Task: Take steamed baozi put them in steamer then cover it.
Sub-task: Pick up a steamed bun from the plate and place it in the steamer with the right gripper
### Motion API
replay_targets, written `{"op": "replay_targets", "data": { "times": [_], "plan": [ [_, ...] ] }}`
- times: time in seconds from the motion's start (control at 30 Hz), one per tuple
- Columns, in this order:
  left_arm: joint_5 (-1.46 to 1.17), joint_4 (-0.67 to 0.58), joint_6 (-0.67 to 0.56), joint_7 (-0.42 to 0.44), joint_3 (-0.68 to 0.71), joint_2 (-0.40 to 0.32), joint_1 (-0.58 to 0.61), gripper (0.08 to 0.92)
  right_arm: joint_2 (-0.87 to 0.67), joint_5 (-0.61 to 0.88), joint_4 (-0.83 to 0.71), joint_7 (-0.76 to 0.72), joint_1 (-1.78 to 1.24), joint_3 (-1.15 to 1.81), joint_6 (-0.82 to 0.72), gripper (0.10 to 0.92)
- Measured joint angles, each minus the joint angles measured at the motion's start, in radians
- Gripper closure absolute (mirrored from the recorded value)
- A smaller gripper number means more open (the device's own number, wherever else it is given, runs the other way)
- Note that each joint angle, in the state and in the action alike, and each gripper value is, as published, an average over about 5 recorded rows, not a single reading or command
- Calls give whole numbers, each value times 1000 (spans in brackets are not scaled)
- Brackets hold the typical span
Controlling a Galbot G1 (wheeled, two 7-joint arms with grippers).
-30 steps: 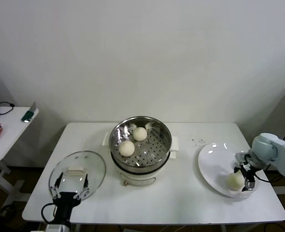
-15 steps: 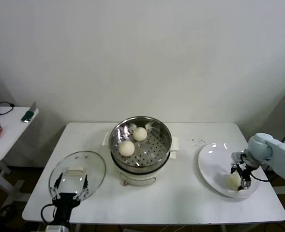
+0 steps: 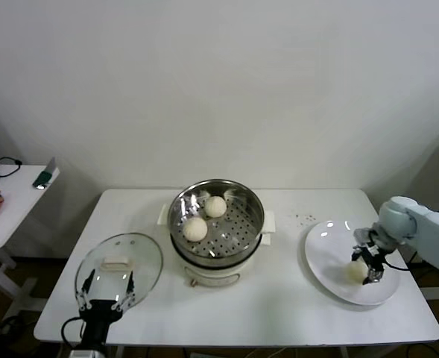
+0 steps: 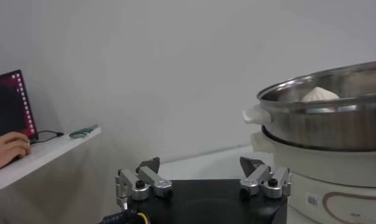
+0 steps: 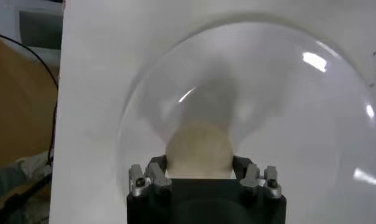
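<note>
Now the right gripper (image 5: 199, 173) pinches a smooth cream bun (image 5: 199, 151) between both fingers over the glossy white plate (image 3: 323, 253), near the table's (image 3: 279, 298) right edge. Open tabletop separates it from the perforated steel steamer (image 3: 216, 224) holding two buns. The left gripper (image 4: 203, 178) hangs spread wide by the glass lid (image 3: 119, 267).
</note>
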Motion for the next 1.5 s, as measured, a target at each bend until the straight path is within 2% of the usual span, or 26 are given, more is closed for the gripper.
{"op": "replay_targets", "data": {
  "times": [0.33, 0.63, 1.13, 1.5],
  "plan": [
    [6, -5, -8, 0, 7, -5, 14, 177, 177, 21, 59, -32, 368, -215, 233, 330],
    [10, -1, -13, 0, 9, -7, 17, 177, 377, 24, 94, -47, 537, -267, 407, 322],
    [10, -16, -5, 2, 13, 2, 23, 177, 697, -45, 35, -56, 487, -277, 523, 321],
    [7, -23, -6, 3, 8, 5, 31, 177, 813, -93, 27, -64, 403, -293, 558, 320]
  ]
}}
